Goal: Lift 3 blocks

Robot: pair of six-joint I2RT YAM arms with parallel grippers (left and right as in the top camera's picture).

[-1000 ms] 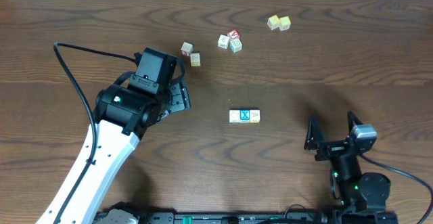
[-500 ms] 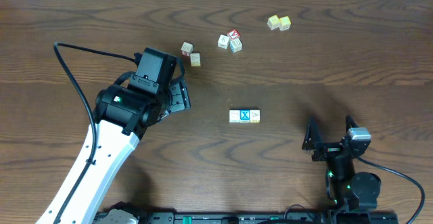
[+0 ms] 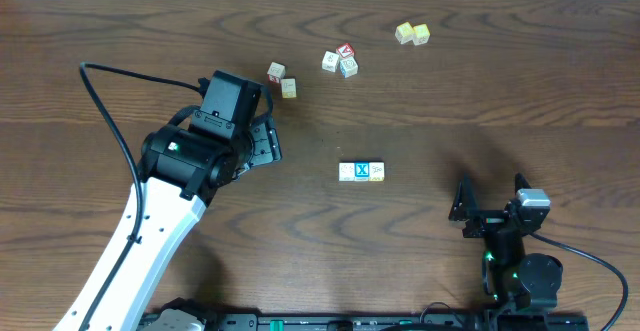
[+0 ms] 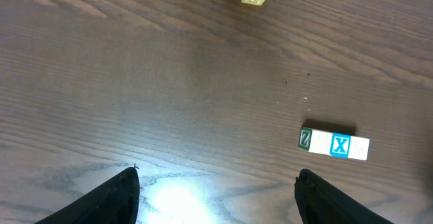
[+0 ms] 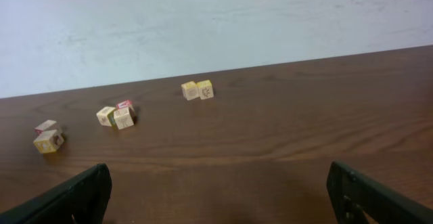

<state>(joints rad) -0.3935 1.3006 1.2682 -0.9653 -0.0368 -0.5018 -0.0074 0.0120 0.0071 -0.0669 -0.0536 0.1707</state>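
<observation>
- The row of three blocks (image 3: 361, 172) lay flat on the wooden table (image 3: 500, 101), with the cubes touching side by side. All positions below are given relative to this row.
- The blue-X block (image 3: 362, 171) occupied the middle of the row. In the left wrist view, a green-faced block (image 4: 306, 138) sat at one end and a plain whitish block (image 4: 360, 148) at the other.
- The left gripper (image 3: 268, 139) hung above the table to the left of the row and well apart from it. Its fingers were spread wide and released, gripping nothing.
- The right gripper (image 3: 490, 199) stood to the right of the row, on the side nearer the robot, also well apart. Its fingers were likewise fully released and touched no block.
- A cluster of three cubes (image 3: 340, 60), one bearing a red mark, lay beyond the row on its far side.
- Two further cubes (image 3: 281, 79) lay beyond the row and to its left, close together.
- A pair of yellowish cubes (image 3: 412, 34) lay beyond the row and to its right, farther from it than the other groups.
- A black cable (image 3: 108, 111) looped over the table far to the left of the row.
</observation>
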